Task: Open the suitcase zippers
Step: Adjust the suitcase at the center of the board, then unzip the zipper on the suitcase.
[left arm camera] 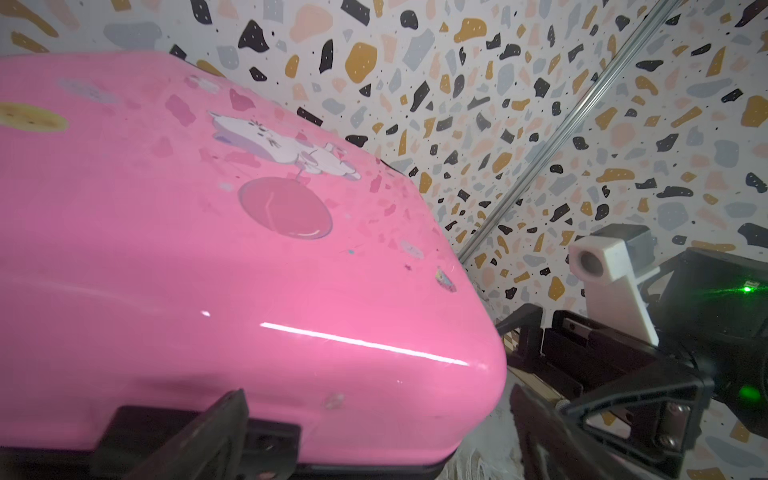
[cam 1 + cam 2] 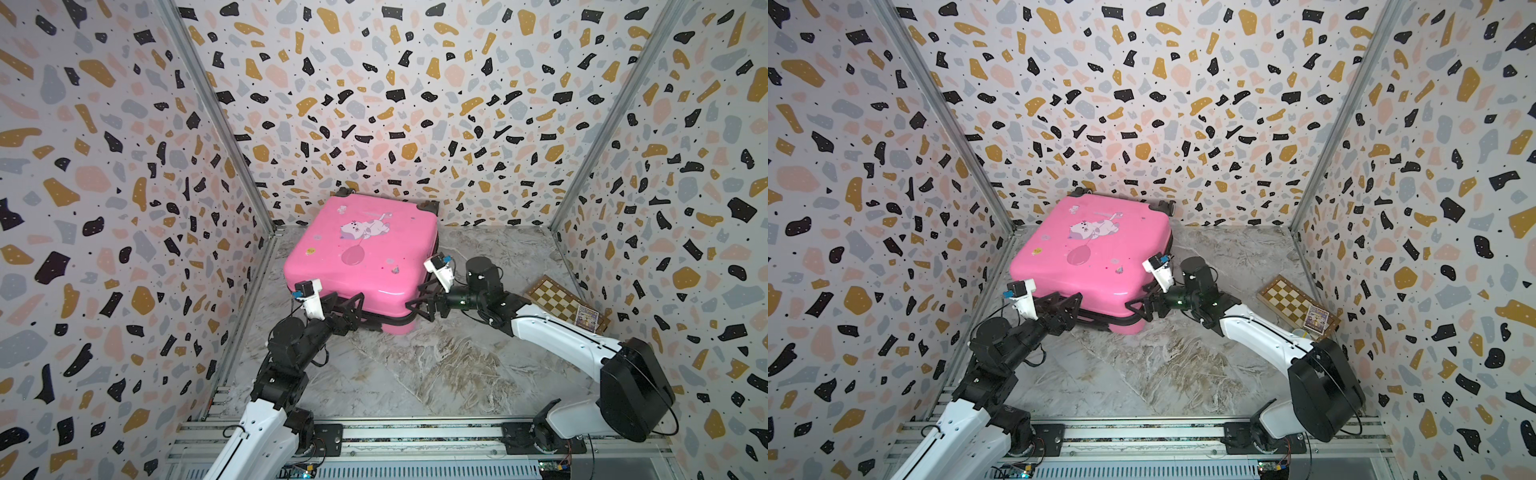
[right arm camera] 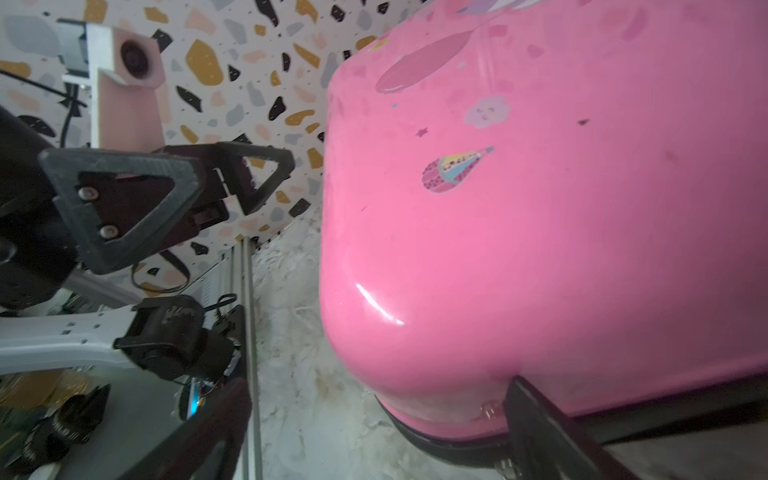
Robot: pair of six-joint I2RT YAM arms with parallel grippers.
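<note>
The glossy pink suitcase (image 2: 361, 253) (image 2: 1088, 257) lies flat on the marble table, cat print up, wheels toward the back wall. Its black zipper band (image 3: 432, 442) (image 1: 374, 471) runs round the near corner partway up the case; I cannot make out any pulls. My left gripper (image 2: 349, 309) (image 1: 374, 440) stands open at the case's near-left side, with one finger over a black block (image 1: 270, 436) on that side and the other past the corner. On the near-right side my right gripper (image 2: 422, 297) (image 3: 374, 432) is also open, one finger (image 3: 536, 428) against the band.
A wooden chessboard (image 2: 557, 299) (image 2: 1293, 301) with a small card on it lies against the right wall. Patterned walls close in on three sides. The case sits close to the left wall's metal rail (image 2: 266, 266). Marble table (image 2: 436, 374) stretches in front.
</note>
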